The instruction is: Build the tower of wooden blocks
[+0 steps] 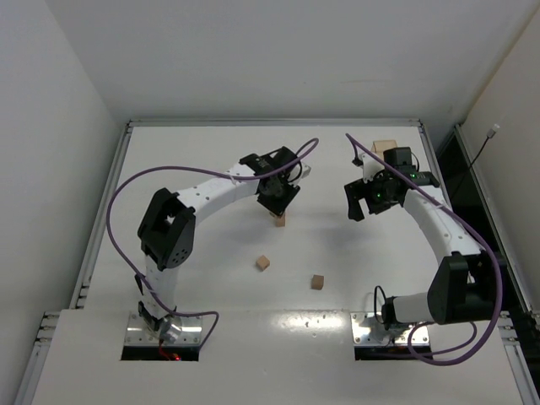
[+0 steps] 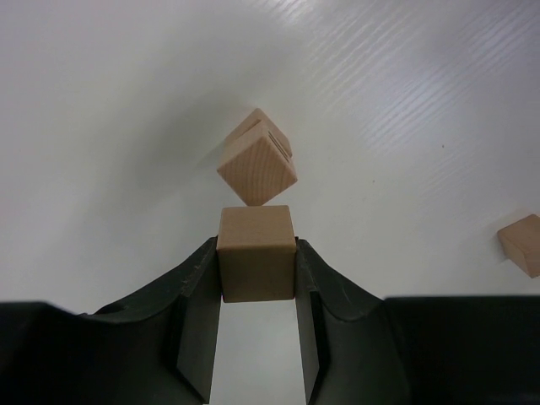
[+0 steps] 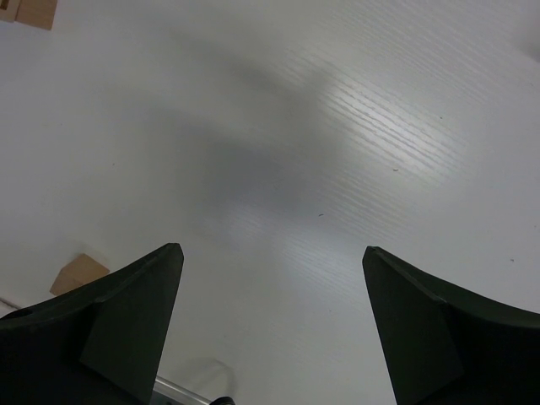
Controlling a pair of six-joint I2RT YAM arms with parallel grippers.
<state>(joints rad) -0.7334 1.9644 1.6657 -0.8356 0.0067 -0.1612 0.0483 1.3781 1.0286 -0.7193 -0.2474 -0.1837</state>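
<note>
Left arm reaches over the middle of the table, a little toward the far edge. Left gripper is clamped on one small light-brown wooden cube. This held cube is pinched by its two side faces between the black fingers and sits square to them, right at the fingertips.

Just past the tips is a second cube, same wood, turned corner-on to the held one. In the left wrist view the held cube's far edge meets the second cube's near corner. Whether they touch or only overlap, cannot tell. A seam line crosses the second cube's far side. Whether that is one block or two stacked, cannot tell either.

Two more cubes lie flat on the table, apart from each other, between the left gripper and the near edge. The left loose cube is about mid-width. The right loose cube is closer to the near edge and a bit to the right. Neither arm is on them.

Right gripper has its jaws spread wide with nothing between them, only white table surface below. It hangs over the right half of the table, toward the far right corner and well apart from the left gripper.

A tan box-like object sits by the far edge near that corner, just behind the right wrist. It is partly hidden, so what it is, cannot tell.
</note>
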